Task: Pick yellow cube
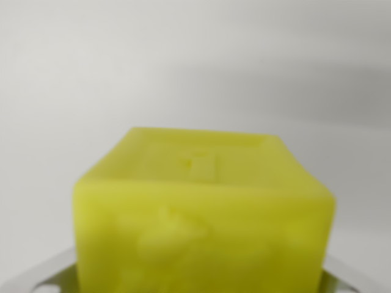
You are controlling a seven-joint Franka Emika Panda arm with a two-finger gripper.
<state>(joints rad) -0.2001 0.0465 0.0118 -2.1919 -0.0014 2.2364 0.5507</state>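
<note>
Pale grey blur is filling the background at twelve o'clock. We are seeing the yellow cube (204, 213) looming at six o'clock, soft-focused. We cannot tell how the jaws are standing.

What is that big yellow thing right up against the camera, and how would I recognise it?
Start from the plain pale background; low in the wrist view, filling the middle, sits the yellow cube. It is blurred from closeness, with faint raised marks on its faces. Nothing else is coloured: only pale grey parts peek out at its lower corners.
</note>
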